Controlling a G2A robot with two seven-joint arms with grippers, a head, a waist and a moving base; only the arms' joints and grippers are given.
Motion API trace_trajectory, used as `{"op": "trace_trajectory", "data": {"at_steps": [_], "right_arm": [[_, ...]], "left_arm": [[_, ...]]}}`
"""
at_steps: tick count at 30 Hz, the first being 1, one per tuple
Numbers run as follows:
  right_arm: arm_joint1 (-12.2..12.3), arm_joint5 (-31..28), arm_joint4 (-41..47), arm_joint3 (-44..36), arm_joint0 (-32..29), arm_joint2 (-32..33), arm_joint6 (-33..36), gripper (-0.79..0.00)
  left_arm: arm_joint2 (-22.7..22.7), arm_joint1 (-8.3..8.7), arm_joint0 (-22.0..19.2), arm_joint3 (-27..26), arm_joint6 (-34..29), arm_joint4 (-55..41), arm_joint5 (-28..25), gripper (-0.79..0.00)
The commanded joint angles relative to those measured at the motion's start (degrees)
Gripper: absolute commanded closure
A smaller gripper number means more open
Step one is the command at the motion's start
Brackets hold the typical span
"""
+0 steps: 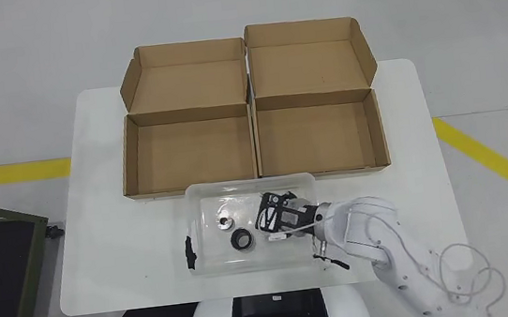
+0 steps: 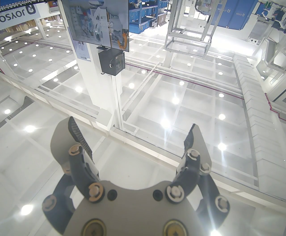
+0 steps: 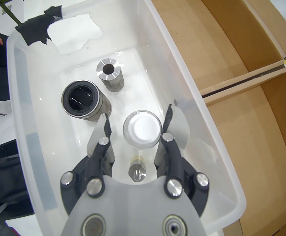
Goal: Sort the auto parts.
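Note:
A clear plastic bin (image 3: 183, 73) holds the parts. My right gripper (image 3: 137, 123) is down inside it, open, with its fingers on either side of a clear round part with a white top (image 3: 142, 129); they are not closed on it. Beside this stand a large black-bored linear bearing (image 3: 83, 100) and a smaller steel bushing (image 3: 110, 73). A small metal piece (image 3: 137, 171) lies under the gripper's palm. From above, the right gripper (image 1: 270, 215) sits in the bin (image 1: 199, 259) near the bearing (image 1: 243, 240) and bushing (image 1: 224, 224). My left gripper (image 2: 131, 125) is open, holds nothing and points at the ceiling.
Two open cardboard boxes stand side by side behind the bin, the left box (image 1: 187, 152) and the right box (image 1: 318, 137); both look empty. Black tape (image 3: 35, 31) and a white paper label (image 3: 73, 38) are stuck on the bin's end wall.

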Motion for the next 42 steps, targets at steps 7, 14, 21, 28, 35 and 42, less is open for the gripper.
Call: {"op": "trace_trajectory", "data": {"at_steps": [7,14,21,28,35,42], "right_arm": [[0.5,-1.0,-0.9,-2.6,-1.0,0.5,0.1,0.0],[1.5,-2.1,-2.7,-10.5,-4.5,2.3,-0.9,0.0],[2.0,-1.1,1.2,-16.6,-7.8,4.8,-6.4,0.0],[2.0,-0.2,8.2,-17.9,-8.0,6.6,-13.4,0.0],[1.9,0.3,18.9,-17.9,-6.6,8.1,-18.3,0.0],[2.0,2.9,25.9,-20.5,-5.6,11.7,-21.2,0.0]], "left_arm": [[0.0,0.0,0.0,0.0,0.0,0.0,0.0,-0.785],[0.0,0.0,0.0,0.0,0.0,0.0,0.0,-0.785],[0.0,0.0,0.0,0.0,0.0,0.0,0.0,-0.785],[0.0,0.0,0.0,0.0,0.0,0.0,0.0,-0.785],[0.0,0.0,0.0,0.0,0.0,0.0,0.0,-0.785],[0.0,0.0,0.0,0.0,0.0,0.0,0.0,-0.785]]}}
